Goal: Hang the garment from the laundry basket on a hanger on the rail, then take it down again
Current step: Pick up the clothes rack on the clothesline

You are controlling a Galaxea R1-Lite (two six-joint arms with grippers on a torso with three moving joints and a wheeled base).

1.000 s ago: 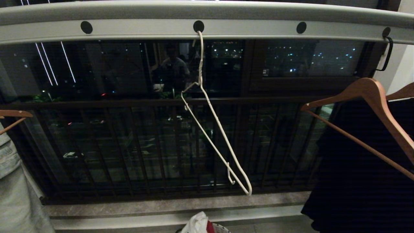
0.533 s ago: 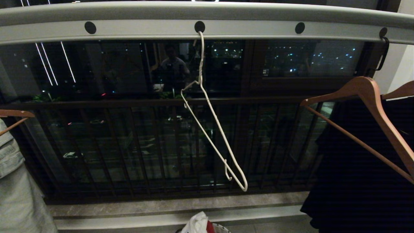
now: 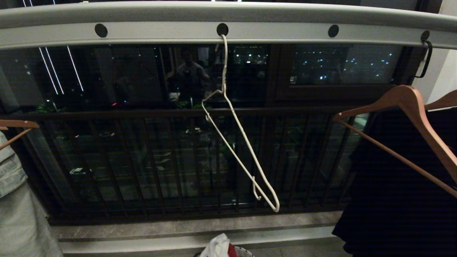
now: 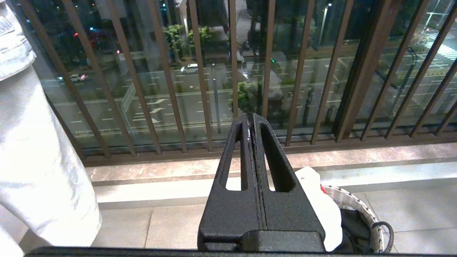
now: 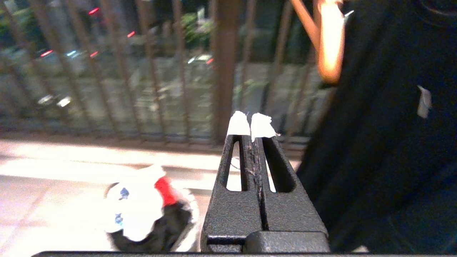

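The light-grey rail (image 3: 228, 14) runs across the top of the head view. From its middle hole hangs the cream wire hanger (image 3: 224, 71), empty and tilted. The white garment (image 3: 216, 246) is bunched in the laundry basket (image 3: 246, 252) on the floor below. Neither gripper shows in the head view. My left gripper (image 4: 251, 119) is shut and empty, pointing at the balcony bars, with the garment (image 4: 321, 207) and basket (image 4: 357, 203) low beside it. My right gripper (image 5: 250, 123), white-tipped, is shut and empty, the garment (image 5: 135, 207) in the basket (image 5: 184, 214) lying below it.
A brown wooden hanger (image 3: 410, 103) carries a black garment (image 3: 392, 196) at the right, close beside my right gripper. A pale grey-green garment (image 3: 18, 214) hangs at the left. Dark balcony bars (image 3: 142, 160) stand behind a stone ledge (image 3: 178, 225).
The wire hanger's lower end swung a little left, then back right. The wooden hanger with the black garment swayed slightly.
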